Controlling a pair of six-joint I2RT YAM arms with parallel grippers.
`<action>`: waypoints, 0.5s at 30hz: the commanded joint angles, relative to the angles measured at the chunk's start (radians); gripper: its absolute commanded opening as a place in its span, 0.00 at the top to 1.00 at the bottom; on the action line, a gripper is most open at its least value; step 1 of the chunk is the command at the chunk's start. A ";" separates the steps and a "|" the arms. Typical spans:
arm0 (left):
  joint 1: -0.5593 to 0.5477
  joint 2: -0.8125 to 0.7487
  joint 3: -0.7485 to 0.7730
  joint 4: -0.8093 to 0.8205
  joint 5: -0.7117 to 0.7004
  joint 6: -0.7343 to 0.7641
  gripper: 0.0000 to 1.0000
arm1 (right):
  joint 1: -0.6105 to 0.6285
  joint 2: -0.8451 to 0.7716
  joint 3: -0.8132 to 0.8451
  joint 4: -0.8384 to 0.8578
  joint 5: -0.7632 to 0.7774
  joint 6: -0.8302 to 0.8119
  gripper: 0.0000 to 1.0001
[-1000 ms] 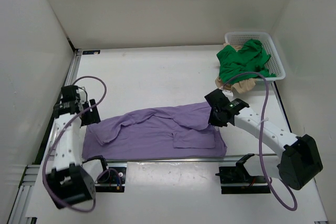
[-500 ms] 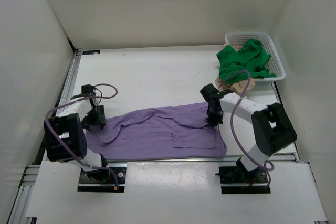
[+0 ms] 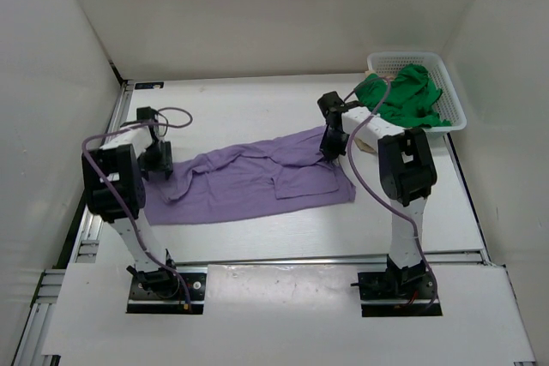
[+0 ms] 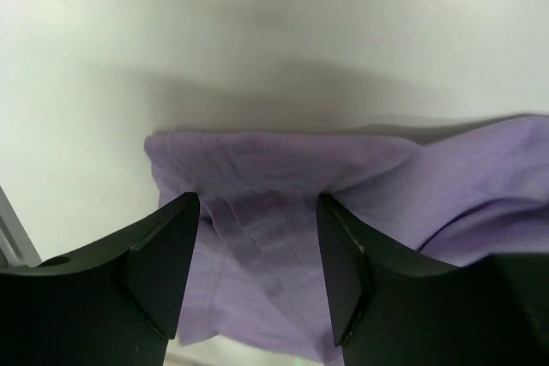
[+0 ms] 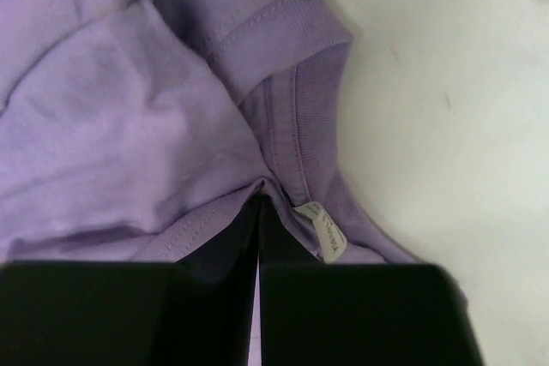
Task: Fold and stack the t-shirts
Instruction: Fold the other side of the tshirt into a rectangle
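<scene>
Both arms have reached farther out than a second ago, and the lavender t-shirt [image 3: 257, 179] has slid with them away from the near edge; it now lies stretched between the two grippers. We see the left gripper [image 3: 157, 163] with its jaws half closed and a pleated fold of the shirt's end gathered between its fingers [image 4: 163, 255]. The right gripper [image 3: 331, 141] is clamped tight on the collar beside the label. The green t-shirt [image 3: 399, 100] lies near it, beyond and to its right, in the basket [image 3: 455, 102].
</scene>
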 commanded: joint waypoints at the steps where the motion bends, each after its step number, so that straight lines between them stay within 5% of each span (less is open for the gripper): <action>1: 0.003 0.115 0.135 0.170 0.031 -0.022 0.32 | -0.009 0.037 0.065 -0.019 0.005 -0.015 1.00; 6: 0.003 0.168 0.238 0.144 0.019 -0.022 0.28 | -0.018 0.025 0.036 -0.008 -0.047 -0.003 1.00; 15: 0.021 0.039 0.342 -0.104 0.168 -0.022 0.19 | -0.009 -0.023 -0.006 0.050 -0.070 -0.105 1.00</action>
